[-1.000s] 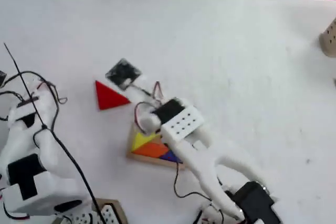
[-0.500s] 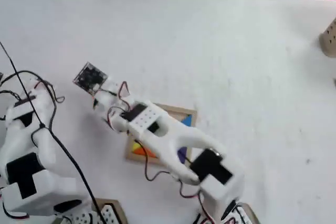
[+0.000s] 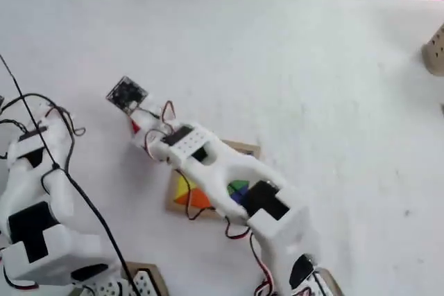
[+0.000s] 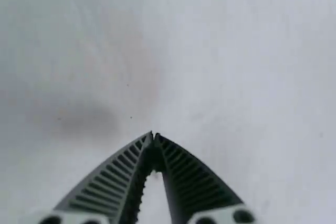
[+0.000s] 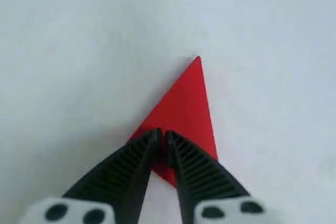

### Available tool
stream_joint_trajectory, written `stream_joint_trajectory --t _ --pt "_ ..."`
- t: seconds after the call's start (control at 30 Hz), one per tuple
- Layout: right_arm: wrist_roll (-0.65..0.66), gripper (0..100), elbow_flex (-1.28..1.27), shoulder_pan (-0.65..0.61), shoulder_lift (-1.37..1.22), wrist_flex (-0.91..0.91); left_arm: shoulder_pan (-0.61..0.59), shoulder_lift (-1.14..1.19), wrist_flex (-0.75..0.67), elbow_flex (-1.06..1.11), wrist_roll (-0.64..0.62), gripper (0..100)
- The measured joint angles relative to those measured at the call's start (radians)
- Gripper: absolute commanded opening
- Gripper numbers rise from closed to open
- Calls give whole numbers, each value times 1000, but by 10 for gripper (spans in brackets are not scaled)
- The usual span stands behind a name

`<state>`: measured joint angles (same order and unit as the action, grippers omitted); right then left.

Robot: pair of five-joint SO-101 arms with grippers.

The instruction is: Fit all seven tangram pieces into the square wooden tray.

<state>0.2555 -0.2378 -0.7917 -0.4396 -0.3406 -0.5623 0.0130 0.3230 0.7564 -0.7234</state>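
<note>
A red triangle (image 5: 184, 108) lies flat on the white table, apart from the tray. My right gripper (image 5: 163, 136) is shut, its tips over the triangle's near corner. In the high view the right arm (image 3: 208, 161) stretches across the square wooden tray (image 3: 246, 149) to the triangle (image 3: 134, 127), of which a sliver shows. The tray holds yellow (image 3: 183, 186), orange (image 3: 195, 199), green (image 3: 238, 188) and blue pieces; the arm hides the others. My left gripper (image 4: 153, 136) is shut over bare table, and its arm (image 3: 38, 192) sits folded at the left edge.
Loose cables (image 3: 69, 171) run along the left arm. A pegged wooden block (image 3: 434, 50) stands at the far right edge. A perforated wooden board (image 3: 147, 280) lies at the near edge. The table's far half is open white surface.
The right arm swung left across the tray and now reaches over the red triangle, covering most of it. The tray's green piece has come into sight. The left arm stayed put.
</note>
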Motion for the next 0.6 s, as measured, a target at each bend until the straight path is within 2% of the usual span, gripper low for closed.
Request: stream_joint_trajectory --t 0.43,0.6 --pt "2 18 26 118 28 -196 0 0 0 0 0 23" --pt "133 18 26 160 68 -293 0 0 0 0 0 23"
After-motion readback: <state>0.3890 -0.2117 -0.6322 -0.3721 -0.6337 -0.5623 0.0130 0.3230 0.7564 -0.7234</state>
